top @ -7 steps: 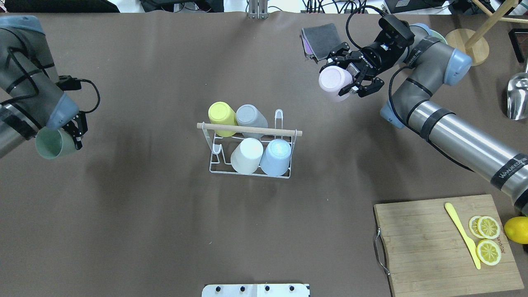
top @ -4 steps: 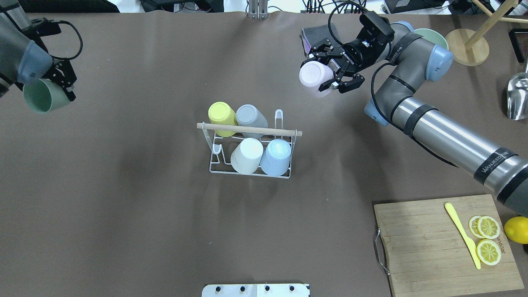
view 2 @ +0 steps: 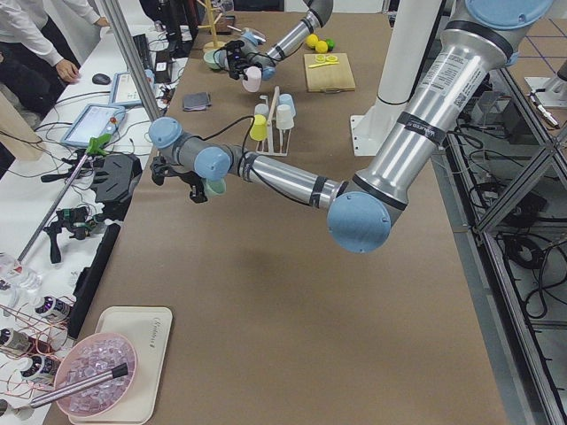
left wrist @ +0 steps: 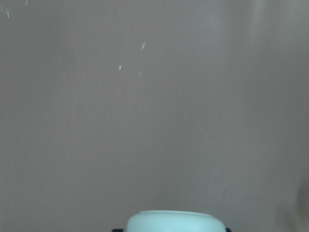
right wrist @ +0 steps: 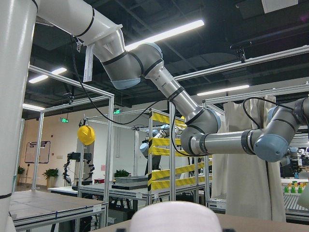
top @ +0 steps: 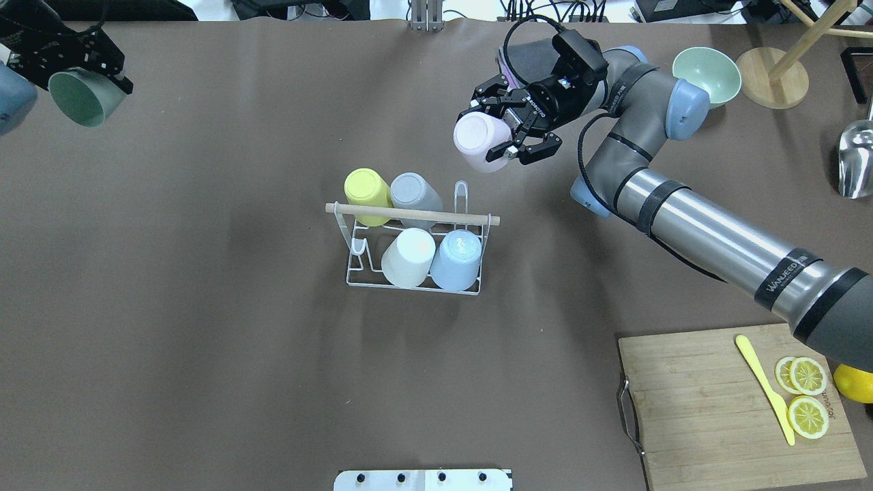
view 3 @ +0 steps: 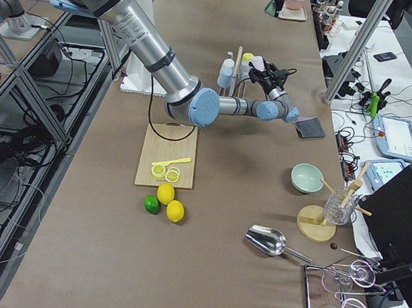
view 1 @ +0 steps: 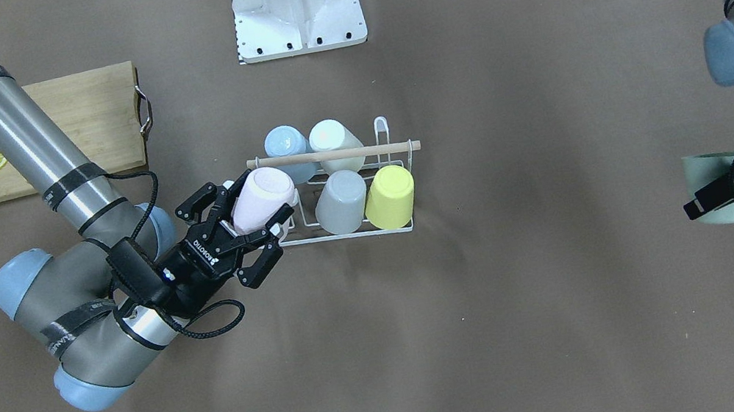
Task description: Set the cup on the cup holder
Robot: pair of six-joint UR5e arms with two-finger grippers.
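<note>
The white wire cup holder (top: 409, 213) with a wooden rod stands mid-table and carries yellow (top: 367, 191), grey (top: 415, 192), white (top: 408, 258) and blue (top: 457, 259) cups upside down. My right gripper (top: 496, 129) is shut on a pink cup (top: 479, 140), tilted and held in the air just beyond the holder's right end. In the front view the pink cup (view 1: 261, 197) overlaps the holder's (view 1: 358, 151) end. My left gripper (top: 89, 75) is shut on a green cup (top: 83, 99) at the far left corner, well away from the holder.
A cutting board (top: 709, 409) with lemon slices and a yellow knife lies near right. A green bowl (top: 706, 68), a grey cloth (top: 528, 58), a wooden stand (top: 771, 75) and a metal scoop (top: 856, 160) sit along the far right.
My right gripper has carried the pink cup leftward toward the holder. My left gripper has carried the green cup away toward the far left corner.
</note>
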